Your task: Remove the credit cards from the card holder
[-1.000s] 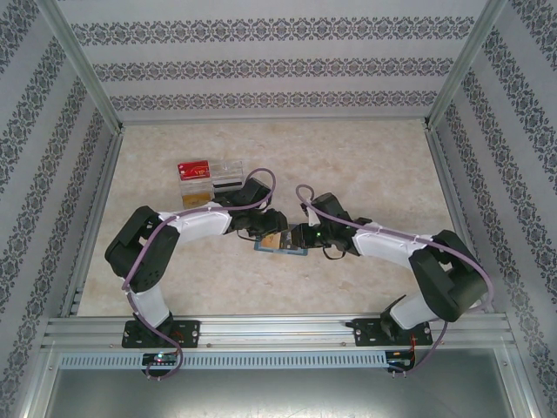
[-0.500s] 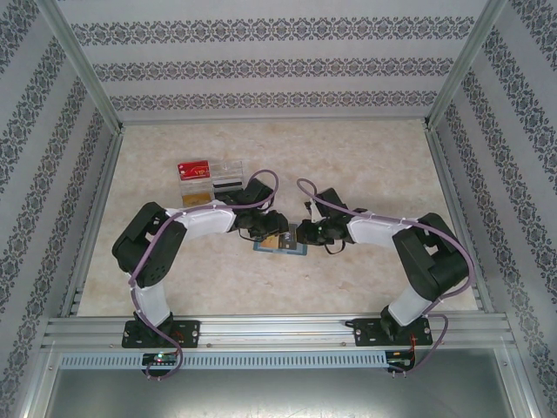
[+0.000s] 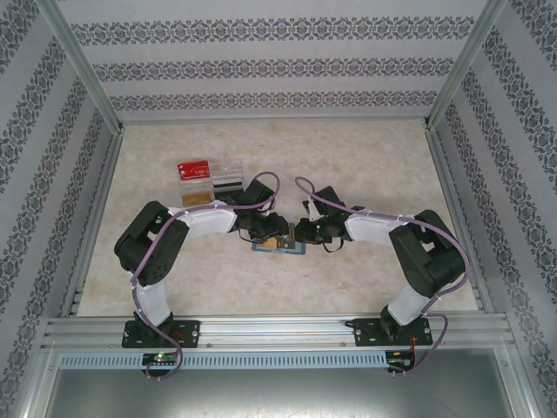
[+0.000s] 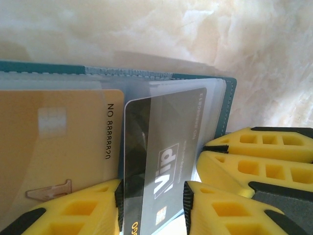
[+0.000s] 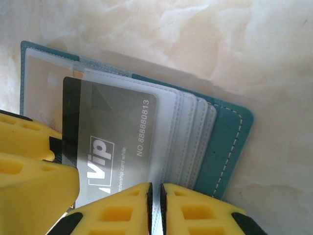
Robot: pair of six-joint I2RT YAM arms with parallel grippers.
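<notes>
Beige marbled table (image 3: 365, 165), open card holder (image 3: 271, 249) flat near its middle, clear tray (image 3: 233, 167) toward far left

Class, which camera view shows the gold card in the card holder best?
Left wrist: the gold card lies large, chip and printed number visible. Right wrist catches a pale sliver behind the card holder's clear sleeves; the top view, a tiny tan patch.

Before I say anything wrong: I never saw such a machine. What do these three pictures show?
Two robot arms stand on a table. One picture looks down from above; two come from cameras on the wrists, so the yellow fingers are theirs. Between the arms lies a blue-grey card holder with a gold card and a dark Vip card in sleeves. The left gripper straddles the dark card; the right gripper seems pinched on the holder's edge. A clear tray sits farther back.
</notes>
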